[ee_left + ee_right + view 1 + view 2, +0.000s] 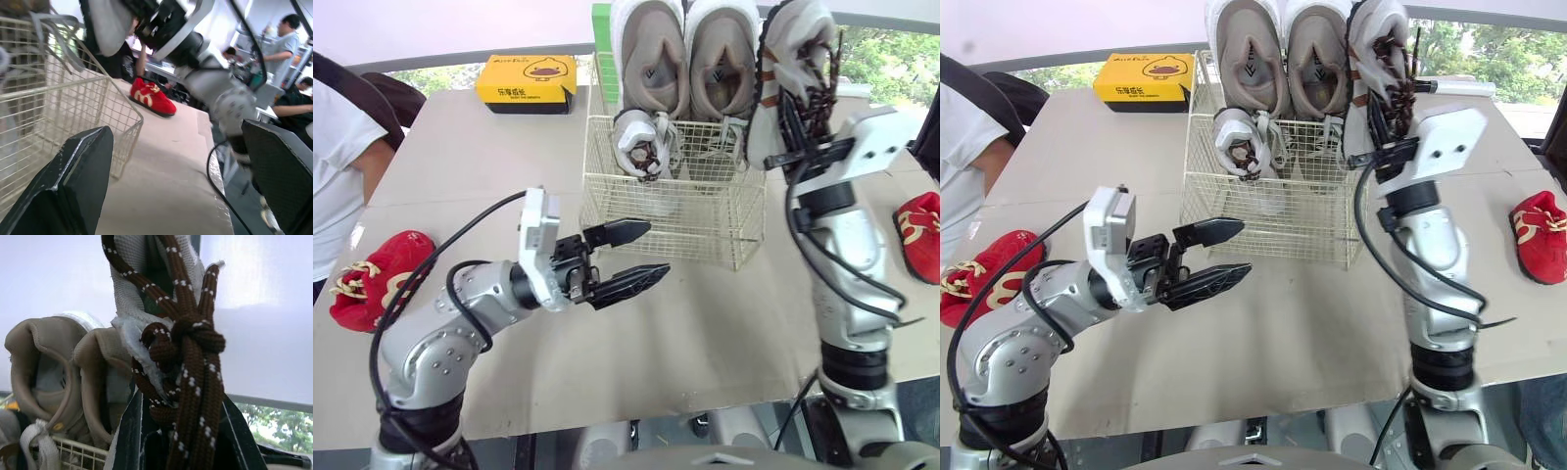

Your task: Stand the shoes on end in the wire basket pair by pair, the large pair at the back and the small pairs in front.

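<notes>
The wire basket (705, 220) stands mid-table. Two large grey-white shoes (651, 54) stand on end along its back. One small grey-white shoe (641, 142) stands at its front left. My right gripper (800, 122) is shut on a second small grey-white shoe (795, 49) with brown laces (188, 362), held upright above the basket's right side. My left gripper (658, 249) hovers open and holds nothing, just in front of the basket's front wall. One small red shoe (377, 279) lies at the table's left edge, another red shoe (920, 235) at the right edge.
A yellow box (527, 83) lies at the back left, and a green object (600, 39) stands behind the basket. A person in a white shirt (337, 166) is at the table's left side. More people (286, 39) are in the room beyond.
</notes>
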You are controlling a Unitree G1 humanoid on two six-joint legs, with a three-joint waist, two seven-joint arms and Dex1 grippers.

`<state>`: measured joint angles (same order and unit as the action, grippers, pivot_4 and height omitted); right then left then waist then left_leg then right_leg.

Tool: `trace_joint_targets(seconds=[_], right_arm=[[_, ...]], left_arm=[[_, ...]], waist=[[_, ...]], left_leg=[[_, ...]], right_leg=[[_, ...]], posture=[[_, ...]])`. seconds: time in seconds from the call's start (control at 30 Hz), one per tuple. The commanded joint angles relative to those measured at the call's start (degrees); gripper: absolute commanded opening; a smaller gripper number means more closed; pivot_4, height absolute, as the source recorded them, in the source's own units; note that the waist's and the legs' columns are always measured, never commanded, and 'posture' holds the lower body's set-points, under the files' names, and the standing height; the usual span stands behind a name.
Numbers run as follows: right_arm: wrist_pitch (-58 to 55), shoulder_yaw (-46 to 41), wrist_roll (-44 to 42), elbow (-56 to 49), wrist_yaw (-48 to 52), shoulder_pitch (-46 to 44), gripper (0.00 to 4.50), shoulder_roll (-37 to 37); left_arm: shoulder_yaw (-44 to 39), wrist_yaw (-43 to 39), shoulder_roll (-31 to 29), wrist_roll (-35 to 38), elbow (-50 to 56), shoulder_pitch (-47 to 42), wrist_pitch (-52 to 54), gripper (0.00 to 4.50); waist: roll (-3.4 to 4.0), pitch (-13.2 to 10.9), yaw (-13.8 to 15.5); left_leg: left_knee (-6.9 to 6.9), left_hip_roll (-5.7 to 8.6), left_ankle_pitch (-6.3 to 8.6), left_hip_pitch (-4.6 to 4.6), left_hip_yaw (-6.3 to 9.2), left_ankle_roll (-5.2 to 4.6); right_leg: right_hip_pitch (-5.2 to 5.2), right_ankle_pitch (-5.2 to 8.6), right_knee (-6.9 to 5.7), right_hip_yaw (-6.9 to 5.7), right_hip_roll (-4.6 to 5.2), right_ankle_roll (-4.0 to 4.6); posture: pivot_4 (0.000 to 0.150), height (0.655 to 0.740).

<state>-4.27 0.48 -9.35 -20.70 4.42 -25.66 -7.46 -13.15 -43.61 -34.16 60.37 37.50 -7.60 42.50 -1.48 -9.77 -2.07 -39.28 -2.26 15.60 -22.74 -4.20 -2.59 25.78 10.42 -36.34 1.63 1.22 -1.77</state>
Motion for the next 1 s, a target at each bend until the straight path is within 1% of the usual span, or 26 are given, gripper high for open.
trace_joint_targets(seconds=[0.03, 0.17, 0.3, 0.4, 0.47, 0.53, 0.57, 0.6, 0.63, 0.67, 0.7, 0.73, 0.77, 0.83, 0.87, 1.0], right_arm=[[12.5, 2.8, 5.8, 9.4, -0.7, -1.3, 0.02, 2.4], [19.5, 4.4, 9.0, 17.6, -1.0, -1.5, 0.02, 4.5], [23.3, 4.7, 7.9, 25.1, 0.5, 0.1, 0.02, 6.4], [24.1, 4.9, 6.7, 27.6, 2.2, 2.2, 0.02, 7.2], [23.6, 4.8, 5.3, 27.9, 3.4, 3.8, 0.02, 7.7], [22.6, 4.6, 3.8, 27.0, 4.4, 5.5, 0.02, 8.0], [21.7, 4.8, 2.7, 26.0, 5.6, 6.4, 0.89, 7.8], [20.8, 4.9, 1.6, 24.5, 6.5, 7.4, 1.12, 7.7], [19.4, 5.0, 0.4, 22.5, 7.4, 8.4, 1.7, 7.3], [17.5, 5.3, -1.2, 20.4, 8.7, 9.4, 1.94, 6.9], [15.7, 5.5, -2.2, 17.9, 9.6, 10.3, 2.55, 6.2], [13.9, 5.5, -3.0, 15.7, 10.1, 11.2, 2.74, 5.6], [10.9, 5.4, -4.5, 12.2, 11.1, 12.3, 3.12, 4.3], [5.5, 4.9, -6.9, 6.1, 12.4, 14.1, 4.11, 1.7], [2.8, 4.5, -8.2, 3.1, 13.1, 14.9, 4.45, 0.1], [-4.9, 2.7, -11.2, -4.7, 14.8, 16.4, 4.45, -5.5]], left_arm=[[-2.9, 2.4, 0.6, -1.4, 5.5, 4.6, -4.4, 4.5], [-3.0, 6.1, 2.1, -6.3, 11.0, 11.7, -9.0, 4.5], [-1.5, 9.4, 4.1, -9.7, 14.7, 15.9, -12.1, 4.5], [-0.8, 11.5, 4.5, -11.0, 15.8, 16.3, -13.2, 4.5], [-0.4, 13.0, 4.7, -10.9, 15.7, 15.4, -13.4, 4.5], [-0.3, 13.2, 4.3, -10.6, 14.2, 14.1, -13.6, 4.5], [-1.0, 12.0, 3.9, -10.5, 12.3, 13.5, -14.2, 4.5], [-1.7, 11.0, 3.5, -10.2, 10.4, 12.8, -14.6, 4.5], [-2.3, 10.3, 3.2, -9.8, 8.6, 12.0, -14.9, 4.5], [-2.6, 9.8, 3.0, -9.6, 7.2, 11.3, -15.0, 4.5], [-2.6, 9.2, 2.6, -9.6, 6.1, 10.6, -15.1, 4.5], [-2.6, 8.8, 2.4, -9.6, 5.3, 10.0, -15.2, 4.5], [-2.4, 8.4, 2.3, -9.6, 4.1, 9.0, -15.2, 4.5], [-1.8, 7.9, 2.2, -9.7, 2.5, 7.4, -15.1, 4.5], [-1.4, 7.7, 2.3, -10.0, 1.8, 6.7, -15.1, 4.5], [-0.2, 7.3, 2.6, -10.5, 0.3, 5.1, -15.0, 4.5]], waist=[[0.0, 0.0, 0.0], [-0.12, 0.1, -0.4], [-0.31, 0.2, -0.3], [-0.38, 0.3, -0.4], [-0.65, 0.5, -0.3], [-0.77, 0.6, -0.3], [-0.87, 0.8, -0.2], [-0.91, 0.9, -0.2], [-0.95, 1.0, -0.2], [-0.97, 1.0, -0.2], [-0.97, 1.0, -0.2], [-0.96, 1.0, -0.2], [-0.96, 1.0, 0.0], [-0.9, 1.0, 0.1], [-0.82, 0.9, 0.2], [-0.64, 0.8, 0.2]], left_leg=[[0.0, 0.0, -0.01, 0.01, 0.01, 0.02], [0.01, -0.04, -0.02, 0.15, -0.06, 0.04], [0.01, -0.05, -0.08, 0.37, -0.05, 0.14], [0.01, -0.05, -0.08, 0.49, -0.14, 0.14], [0.07, -0.05, -0.08, 0.71, -0.21, 0.14], [0.12, -0.07, -0.07, 0.83, -0.18, 0.14], [0.13, -0.08, -0.07, 0.85, -0.16, 0.14], [0.13, -0.08, -0.07, 0.85, -0.15, 0.14], [0.14, -0.08, -0.06, 0.85, -0.16, 0.14], [0.16, -0.08, -0.06, 0.88, -0.16, 0.14], [0.16, -0.08, -0.06, 0.89, -0.16, 0.14], [0.16, -0.08, -0.06, 0.9, -0.18, 0.14], [0.16, -0.08, -0.06, 0.89, -0.17, 0.14], [0.18, -0.06, -0.06, 0.83, -0.11, 0.15], [0.19, -0.04, -0.06, 0.78, -0.12, 0.15], [0.21, 0.02, -0.06, 0.75, -0.15, 0.15]], right_leg=[[-0.01, 0.0, -0.01, -0.01, 0.0, 0.0], [-0.06, -0.01, -0.05, 0.08, 0.03, 0.02], [-0.22, 0.01, -0.16, 0.08, 0.08, 0.05], [-0.26, 0.01, -0.25, 0.17, 0.1, 0.05], [-0.39, 0.04, -0.29, 0.24, 0.1, 0.04], [-0.5, 0.16, -0.28, 0.2, 0.1, -0.03], [-0.52, 0.17, -0.28, 0.18, 0.11, -0.03], [-0.52, 0.17, -0.28, 0.16, 0.13, -0.02], [-0.52, 0.17, -0.27, 0.16, 0.14, -0.02], [-0.54, 0.18, -0.27, 0.15, 0.15, -0.02], [-0.54, 0.19, -0.27, 0.14, 0.16, -0.03], [-0.54, 0.2, -0.27, 0.14, 0.19, -0.04], [-0.54, 0.2, -0.27, 0.11, 0.22, -0.05], [-0.52, 0.24, -0.25, -0.02, 0.32, 0.01], [-0.49, 0.24, -0.25, -0.03, 0.35, 0.0], [-0.46, 0.24, -0.22, -0.03, 0.46, -0.01]], posture=[[0.15, 0.74], [0.15, 0.74], [0.15, 0.74], [0.15, 0.74], [0.15, 0.74], [0.15, 0.74], [0.15, 0.74], [0.15, 0.74], [0.15, 0.74], [0.15, 0.74], [0.15, 0.74], [0.15, 0.74], [0.15, 0.74], [0.15, 0.74], [0.15, 0.74], [0.15, 0.74]])
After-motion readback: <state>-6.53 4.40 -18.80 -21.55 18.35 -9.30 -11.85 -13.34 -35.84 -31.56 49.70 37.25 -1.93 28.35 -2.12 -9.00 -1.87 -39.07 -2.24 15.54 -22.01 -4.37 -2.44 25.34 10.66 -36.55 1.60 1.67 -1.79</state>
